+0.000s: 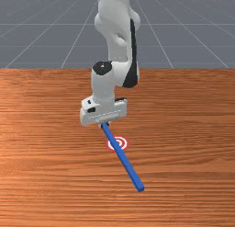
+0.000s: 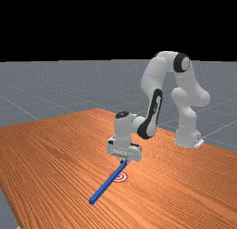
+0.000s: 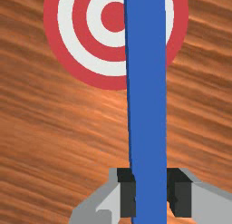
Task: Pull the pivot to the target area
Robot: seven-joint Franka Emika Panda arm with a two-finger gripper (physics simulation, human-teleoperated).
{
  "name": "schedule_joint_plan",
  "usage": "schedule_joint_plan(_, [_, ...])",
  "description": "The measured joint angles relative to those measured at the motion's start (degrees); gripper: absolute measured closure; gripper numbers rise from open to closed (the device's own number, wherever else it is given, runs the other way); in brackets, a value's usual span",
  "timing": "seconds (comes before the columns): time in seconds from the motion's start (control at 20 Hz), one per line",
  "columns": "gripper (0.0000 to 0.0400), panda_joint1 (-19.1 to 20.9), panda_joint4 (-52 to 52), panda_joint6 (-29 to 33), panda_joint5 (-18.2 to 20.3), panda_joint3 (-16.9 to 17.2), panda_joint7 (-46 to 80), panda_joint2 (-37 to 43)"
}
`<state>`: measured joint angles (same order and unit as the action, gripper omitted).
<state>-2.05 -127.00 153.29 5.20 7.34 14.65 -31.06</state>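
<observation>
My gripper (image 1: 104,124) is at the near end of a long blue bar (image 1: 128,167), which slants away toward the front view's lower right. In the far view my gripper (image 2: 124,160) has the bar (image 2: 104,187) reaching down to the lower left. Seen from the wrist, the gripper (image 3: 151,193) has one finger against each side of the bar (image 3: 147,105), shut on it. The red and white ringed target (image 1: 123,144) lies on the table; the bar passes across it and covers part of its rings (image 3: 113,19).
The orange-brown wooden table (image 1: 193,152) spreads around the bar and target. The arm's base (image 2: 187,135) stands at the table's far side, at the far view's right.
</observation>
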Motion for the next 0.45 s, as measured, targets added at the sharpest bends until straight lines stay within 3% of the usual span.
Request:
schedule_joint_plan(0.05, [0.0304, -6.93, -1.7, 1.09, -9.71, 6.78, 2.41, -0.04])
schedule_joint_plan(0.1, [0.0301, -10.14, -3.4, 1.53, -12.11, 9.67, 5.69, 0.2])
schedule_joint_plan(0.15, [0.0305, -0.64, -2.54, -2.75, -4.56, 0.75, -4.97, 1.63])
schedule_joint_plan(0.2, [0.0305, -7.59, -6.05, 3.17, -10.3, 7.34, 2.73, 2.14])
schedule_joint_plan(0.25, [0.0305, -0.78, -6.67, 3.85, -5.49, 0.91, -6.23, 3.23])
schedule_joint_plan(0.3, [0.0305, 1.79, -6.53, 3.22, -2.14, -1.6, -8.02, 3.33])
schedule_joint_plan(0.35, [0.0301, -1.62, -6.27, 3.38, -2.25, 1.52, 0.22, 2.82])
schedule_joint_plan(0.4, [0.0301, -1.57, -7.21, 3.97, -2.64, 1.51, -0.49, 3.28])
schedule_joint_plan(0.45, [0.0304, -1.19, -3.53, -4.73, -4.87, 1.27, -4.1, 2.19])
